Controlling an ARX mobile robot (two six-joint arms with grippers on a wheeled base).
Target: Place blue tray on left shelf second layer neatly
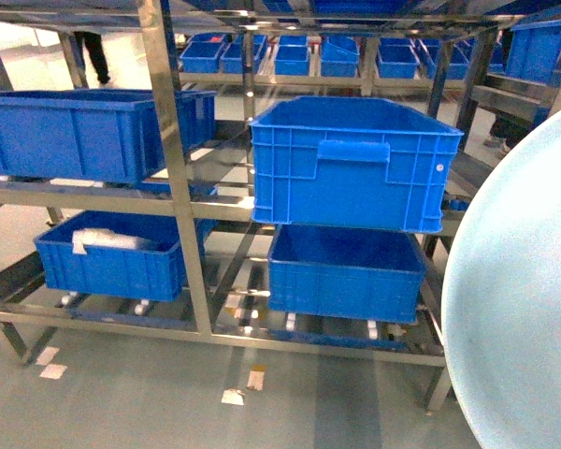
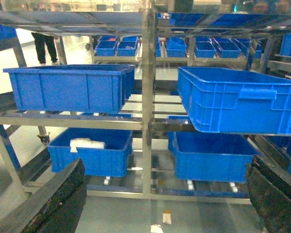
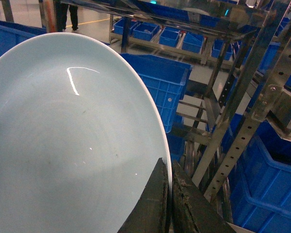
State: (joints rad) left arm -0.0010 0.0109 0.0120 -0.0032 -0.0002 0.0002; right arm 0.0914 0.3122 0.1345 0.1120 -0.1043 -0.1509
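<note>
While clamped only at its rim by the right gripper (image 3: 169,194), whose two dark fingers pinch thin plastic from either side, the blue tray (image 1: 519,299) hangs tilted on edge at the right of the head view, well short of the left shelf (image 1: 173,159). Could slip or pivot in so narrow a grip, especially on any jolt. Could also strike a steel upright (image 3: 242,111) just beside the rim in the right wrist view, since so wide a disc carried edge-on sweeps a broad arc.

Left gripper (image 2: 167,194) spread wide, holding nothing, its dark fingers (image 2: 58,201) low at both corners of its own view and facing the rack.

Second layer looks crowded: a left crate (image 1: 89,131) filling the left bay, and a right crate (image 1: 351,164) jutting past the front rail toward the camera. Little bare shelf visible between or in front of them, so the likeliest landing spot seems to be inside or atop a crate; cannot tell from here how much room lies behind. Overhanging crate corner and central post (image 1: 168,112) both stand in the path of a leftward carry. Below, a lower crate (image 1: 107,257) holding something white, and another lower crate (image 1: 346,271) under the jutting one. Open floor (image 1: 262,402) in front of the rack, room for backing off and realigning.
</note>
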